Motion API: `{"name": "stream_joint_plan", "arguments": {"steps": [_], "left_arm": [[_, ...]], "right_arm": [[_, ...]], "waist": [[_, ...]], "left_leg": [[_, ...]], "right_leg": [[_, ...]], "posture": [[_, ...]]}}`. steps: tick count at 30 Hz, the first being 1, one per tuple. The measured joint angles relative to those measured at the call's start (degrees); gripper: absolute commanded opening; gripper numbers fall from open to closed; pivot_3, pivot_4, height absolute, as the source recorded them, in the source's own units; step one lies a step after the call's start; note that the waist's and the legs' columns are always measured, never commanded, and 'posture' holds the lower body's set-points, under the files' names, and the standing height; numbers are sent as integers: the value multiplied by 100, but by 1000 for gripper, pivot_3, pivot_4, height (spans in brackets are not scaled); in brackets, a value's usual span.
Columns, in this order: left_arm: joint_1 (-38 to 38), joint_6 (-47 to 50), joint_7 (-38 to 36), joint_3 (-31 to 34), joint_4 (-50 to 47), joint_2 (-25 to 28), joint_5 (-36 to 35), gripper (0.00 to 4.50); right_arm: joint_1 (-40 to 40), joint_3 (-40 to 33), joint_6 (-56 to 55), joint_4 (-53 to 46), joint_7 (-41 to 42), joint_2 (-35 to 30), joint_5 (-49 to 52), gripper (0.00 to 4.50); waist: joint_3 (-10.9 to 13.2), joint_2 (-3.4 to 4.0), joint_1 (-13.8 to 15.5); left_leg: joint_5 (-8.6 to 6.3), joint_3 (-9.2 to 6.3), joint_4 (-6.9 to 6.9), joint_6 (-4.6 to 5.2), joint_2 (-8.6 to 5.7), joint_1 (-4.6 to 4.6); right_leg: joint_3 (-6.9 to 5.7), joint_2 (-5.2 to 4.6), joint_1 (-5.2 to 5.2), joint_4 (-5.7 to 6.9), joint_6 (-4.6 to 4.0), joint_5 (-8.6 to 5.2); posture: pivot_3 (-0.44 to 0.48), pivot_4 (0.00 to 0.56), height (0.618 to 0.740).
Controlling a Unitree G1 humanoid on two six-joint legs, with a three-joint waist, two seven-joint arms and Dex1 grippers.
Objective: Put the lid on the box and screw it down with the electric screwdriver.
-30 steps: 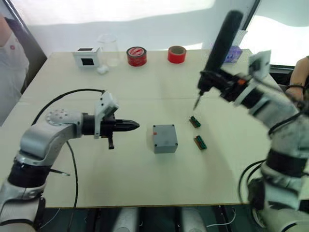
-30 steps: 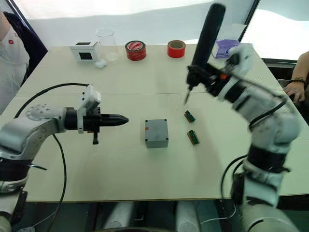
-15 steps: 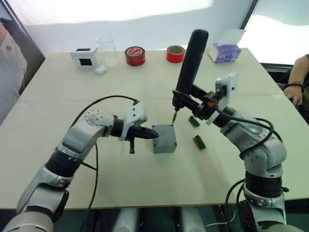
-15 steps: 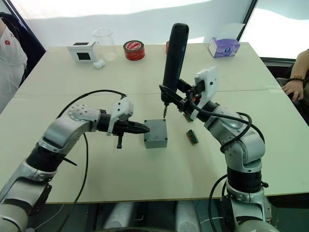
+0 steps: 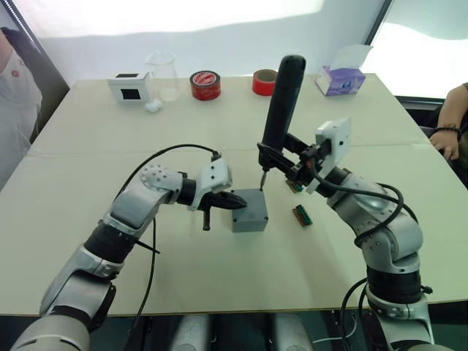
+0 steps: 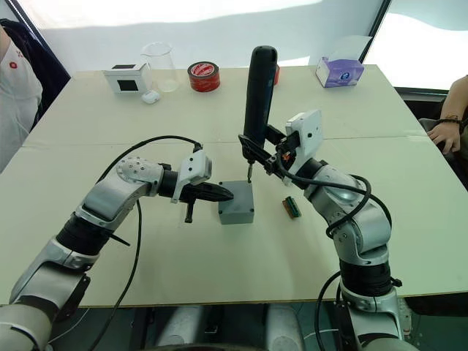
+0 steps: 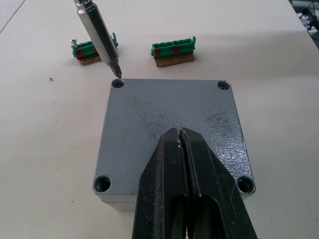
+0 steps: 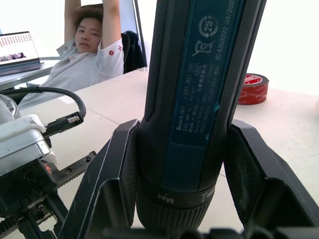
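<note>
The grey box (image 5: 250, 213) stands mid-table with the lid (image 7: 164, 104) lying flat on top, its corner screw holes showing. My left gripper (image 5: 236, 202) is shut, its joined fingertips resting on the lid's left side. My right gripper (image 5: 291, 157) is shut on the electric screwdriver (image 5: 281, 99), a long dark tool held nearly upright. Its metal bit (image 7: 98, 36) points down, and its tip is at the lid's far-right corner hole (image 7: 117, 83).
Two green terminal blocks (image 5: 301, 215) (image 5: 294, 184) lie just right of the box. At the back stand a white cube (image 5: 131, 86), a clear beaker (image 5: 162, 73), two red tape rolls (image 5: 206, 85) (image 5: 267, 81) and a tissue box (image 5: 340, 77). People sit at both table ends.
My left gripper has moved right, from short of the box onto the lid. My right arm has swung the screwdriver left and down, from above the terminal blocks to the lid's corner hole.
</note>
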Motion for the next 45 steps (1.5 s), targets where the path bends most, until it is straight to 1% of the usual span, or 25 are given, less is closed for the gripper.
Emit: {"name": "stream_joint_plan", "arguments": {"steps": [4,7,13,16,23,30,37,40,45], "left_arm": [[0,37,3,4,-2,-20,11,0],[1,90,26,4,-16,-30,21,0],[59,160,73,6,-86,-27,45,0],[76,192,88,10,-113,-18,46,0],[83,245,103,17,-124,-27,45,0],[83,259,111,21,-130,-28,46,0],[103,275,104,18,-167,-26,76,0],[137,265,88,6,-147,-18,115,0],[175,264,59,2,-118,-11,144,0]], "right_arm": [[133,90,-222,71,17,2,-143,1855],[241,214,-658,169,101,-23,-391,1855],[360,316,-972,242,149,0,-540,1855],[390,289,-1092,370,32,190,-530,1855],[339,255,-1132,628,-144,381,-532,1855],[341,278,-1249,693,-159,380,-556,1855],[523,454,-1285,533,36,122,-641,1855],[658,449,-1155,442,2,126,-619,1855],[665,562,-1156,439,-46,96,-796,1855]], "waist": [[0,-1,1],[-2,-1,-2],[-4,-2,0],[-6,-3,-1],[-7,-2,4],[-7,-2,7],[-13,-6,14],[-40,-24,6],[-105,-42,3]], "left_leg": [[0,0,0,1,0,3],[-3,-2,0,4,0,20],[-8,-7,-2,12,2,58],[-7,-7,-2,12,2,64],[-7,-7,-3,12,2,70],[-7,-7,-4,12,2,71],[-9,-7,-4,14,2,81],[-15,-7,-19,23,4,122],[-17,-10,-22,25,6,125]], "right_leg": [[0,0,4,0,0,0],[-1,1,22,-3,0,0],[-4,2,62,-10,0,-1],[-4,2,66,-10,0,-1],[-4,1,72,-10,0,-1],[-4,2,74,-10,0,-1],[-4,1,85,-13,-1,-2],[-4,4,126,-26,-1,-5],[-5,4,129,-29,-4,-8]], "posture": [[0,150,740],[0,150,740],[0,150,740],[0,150,740],[0,150,740],[0,150,740],[0,150,740],[0,150,740],[0,150,740]]}}
